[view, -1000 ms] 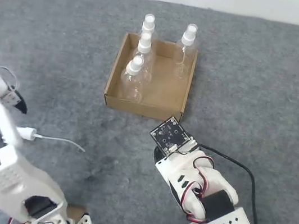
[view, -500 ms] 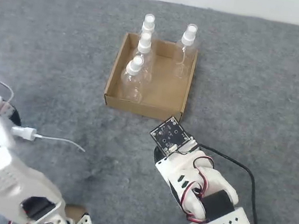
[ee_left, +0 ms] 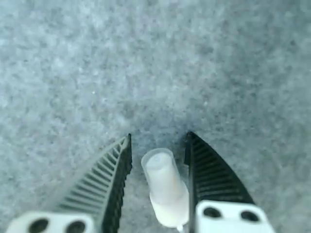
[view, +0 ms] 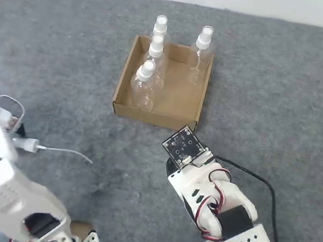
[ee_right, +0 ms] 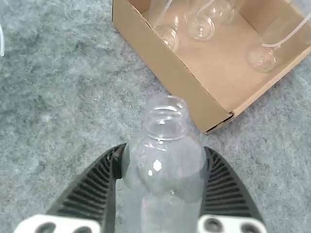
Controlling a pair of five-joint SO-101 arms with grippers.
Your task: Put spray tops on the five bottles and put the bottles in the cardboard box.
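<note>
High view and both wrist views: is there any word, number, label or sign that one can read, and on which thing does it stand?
No text can be read in any view.
The cardboard box: plain brown walls, no print visible.
The capped bottles in it, the open bottle, the spray top: no label visible.
The small dark board in the high view: pale marks, too small to read.

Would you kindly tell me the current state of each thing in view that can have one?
Box: open-topped.
Four bottles in it: upright, spray tops on.
Fifth bottle: no top, clamped in the right end effector.
Loose spray top: lying on the carpet, between the open left end effector.
</note>
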